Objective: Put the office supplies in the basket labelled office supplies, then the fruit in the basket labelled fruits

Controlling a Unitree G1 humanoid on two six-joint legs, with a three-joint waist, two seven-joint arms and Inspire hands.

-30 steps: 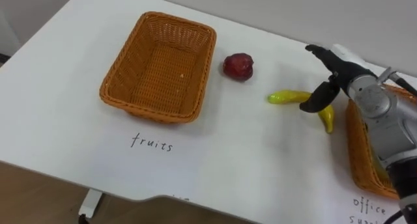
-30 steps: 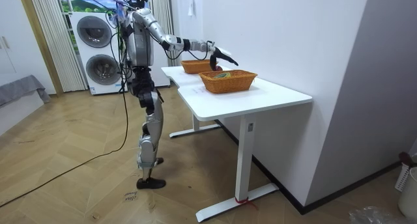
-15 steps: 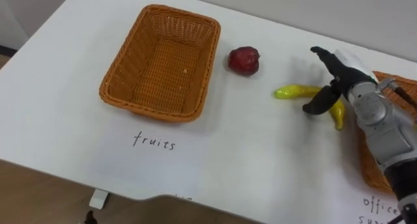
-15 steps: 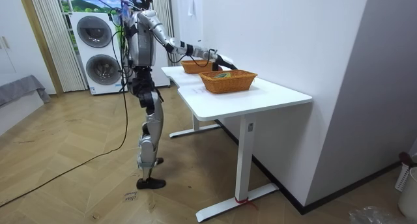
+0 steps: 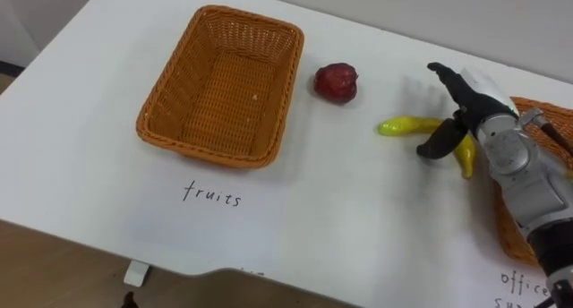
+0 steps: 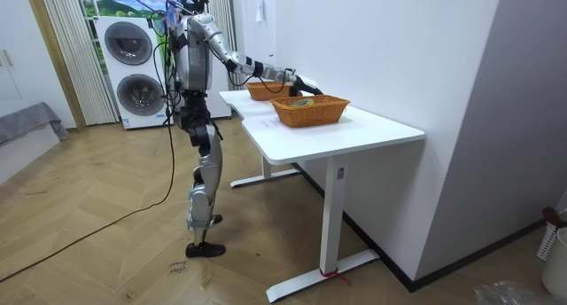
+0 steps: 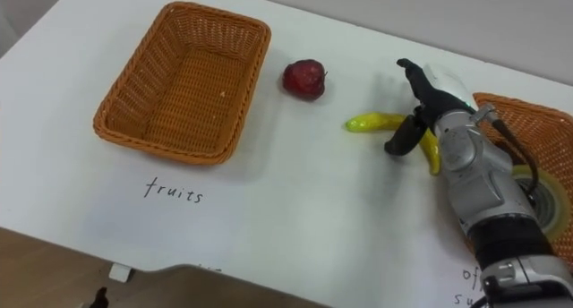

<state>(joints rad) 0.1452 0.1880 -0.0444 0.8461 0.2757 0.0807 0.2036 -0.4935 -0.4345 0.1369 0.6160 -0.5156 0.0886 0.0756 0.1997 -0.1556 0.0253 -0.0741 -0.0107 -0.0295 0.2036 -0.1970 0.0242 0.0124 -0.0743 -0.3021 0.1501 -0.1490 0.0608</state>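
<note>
Well, in the left eye view the fruit basket [image 5: 219, 84] at upper left sits empty; apple [image 5: 336, 81] and banana [image 5: 403, 127] lie right of it, my right hand [image 5: 474, 106] spread over the banana, gripping nothing. Right eye view: the office basket [image 7: 528, 120] at the right edge holds something. Room view: I stand at the table [image 6: 372, 132]; all the fruit, I judge, remains unsorted.
</note>
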